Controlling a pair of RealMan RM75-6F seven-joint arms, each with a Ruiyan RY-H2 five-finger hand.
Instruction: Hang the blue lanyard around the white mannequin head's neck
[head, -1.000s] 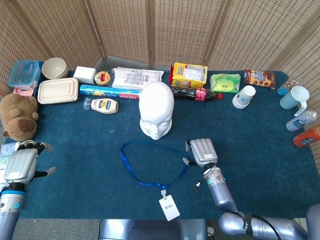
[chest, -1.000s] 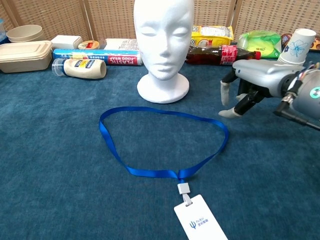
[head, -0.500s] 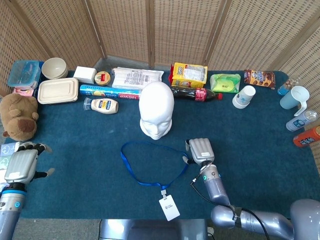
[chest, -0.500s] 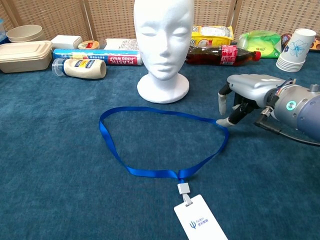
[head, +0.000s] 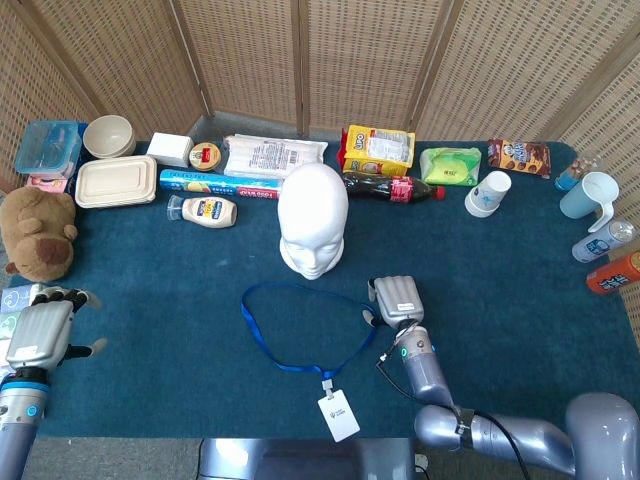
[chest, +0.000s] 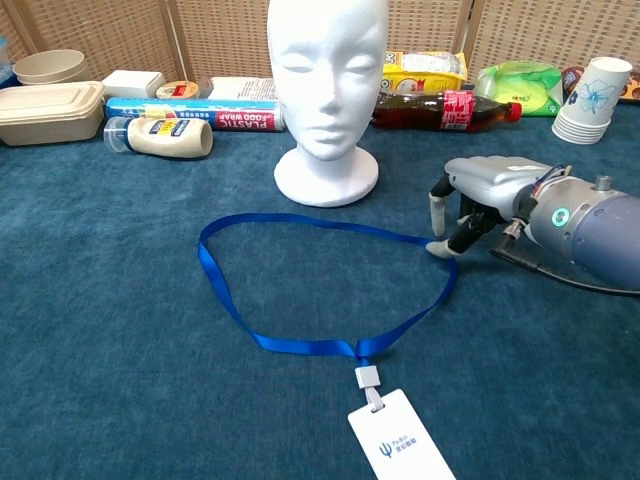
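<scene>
On the blue table cloth (head: 150, 290), the blue lanyard (chest: 300, 290) lies flat, just near of the mannequin head (chest: 327, 90). Your right hand (chest: 480, 200) touches its right end with a fingertip (chest: 437, 249), grasping nothing. Your left hand (head: 40, 330) is released.

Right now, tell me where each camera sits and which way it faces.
Head view: high, looking down on the table; shows left hand and right hand.
Chest view: low, looking forward and down at the table; only the right hand shows.
Both share the white foam mannequin head, blue ribbon lanyard, right hand.
</scene>
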